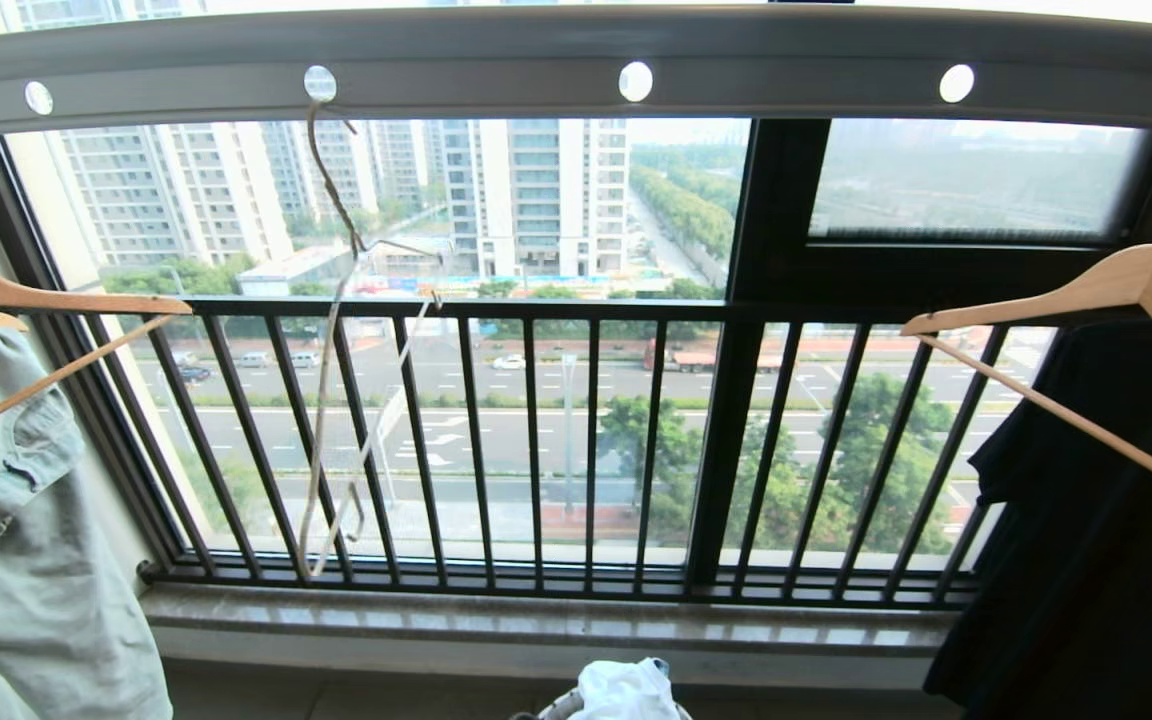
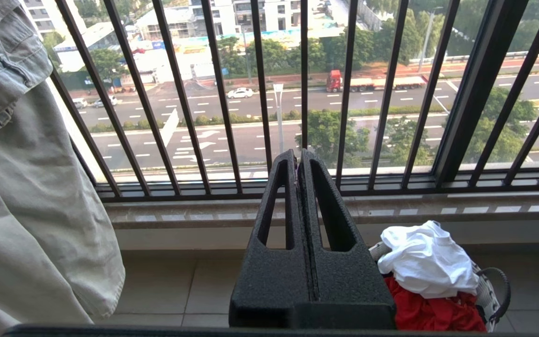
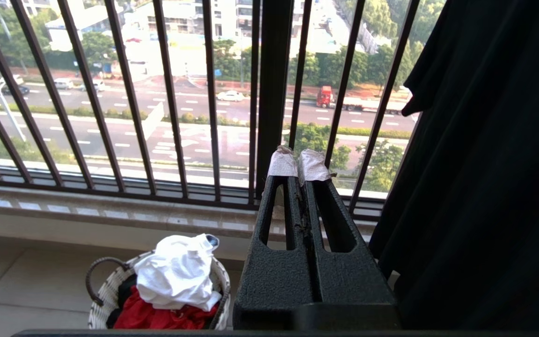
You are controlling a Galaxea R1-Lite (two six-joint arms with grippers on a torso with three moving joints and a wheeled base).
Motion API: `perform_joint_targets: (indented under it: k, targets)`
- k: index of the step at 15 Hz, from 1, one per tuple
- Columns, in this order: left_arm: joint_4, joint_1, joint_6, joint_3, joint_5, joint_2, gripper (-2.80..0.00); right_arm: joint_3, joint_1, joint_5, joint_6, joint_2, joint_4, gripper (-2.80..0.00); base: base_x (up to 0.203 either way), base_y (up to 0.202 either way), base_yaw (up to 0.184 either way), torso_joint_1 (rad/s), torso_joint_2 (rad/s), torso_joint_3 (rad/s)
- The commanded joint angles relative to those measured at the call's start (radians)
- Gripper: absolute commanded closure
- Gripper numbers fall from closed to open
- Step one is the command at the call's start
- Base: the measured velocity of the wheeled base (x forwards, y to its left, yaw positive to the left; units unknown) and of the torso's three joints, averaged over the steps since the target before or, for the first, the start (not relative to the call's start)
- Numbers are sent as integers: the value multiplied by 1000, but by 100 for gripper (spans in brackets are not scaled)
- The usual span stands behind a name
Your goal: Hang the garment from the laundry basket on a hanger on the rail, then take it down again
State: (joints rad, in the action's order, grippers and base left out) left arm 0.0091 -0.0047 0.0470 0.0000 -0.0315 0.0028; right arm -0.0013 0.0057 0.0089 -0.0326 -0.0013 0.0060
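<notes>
Both the left gripper (image 2: 297, 157) and right gripper (image 3: 300, 164) sit closed and empty, with the garment (image 3: 176, 274) crumpled low between them in the laundry basket (image 3: 105, 299), looking soft, light and floppy, so pinching a top fold seems easiest.

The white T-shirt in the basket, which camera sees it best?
The right wrist view: the white T-shirt lies crumpled on a red garment in the basket, whole and unblocked. The left wrist view shows it too, beside the left gripper. The head view catches only its top at the picture's bottom edge.

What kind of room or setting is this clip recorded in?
Probably a high-rise flat's enclosed laundry balcony: a grey drying rail overhead bearing a wire hanger, a barred window overlooking a road far below, and a laundry basket on the tiled floor.
</notes>
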Motion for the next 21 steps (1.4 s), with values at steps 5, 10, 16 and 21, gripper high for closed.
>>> perform_joint_targets:
  k: [5, 10, 16, 21]
  targets:
    - [0, 0, 1, 0, -1, -1, 0, 1, 0, 0, -1, 0, 0, 0, 0, 0, 0, 0, 0, 0]
    - [0, 0, 1, 0, 1, -1, 0, 0, 0, 0, -1, 0, 0, 0, 0, 0, 0, 0, 0, 0]
    - [0, 0, 1, 0, -1, -1, 0, 0, 0, 2, -6, 0, 0, 0, 0, 0, 0, 0, 0, 0]
    - [0, 0, 1, 0, 1, -1, 0, 0, 0, -1, 2, 0, 0, 0, 0, 0, 0, 0, 0, 0]
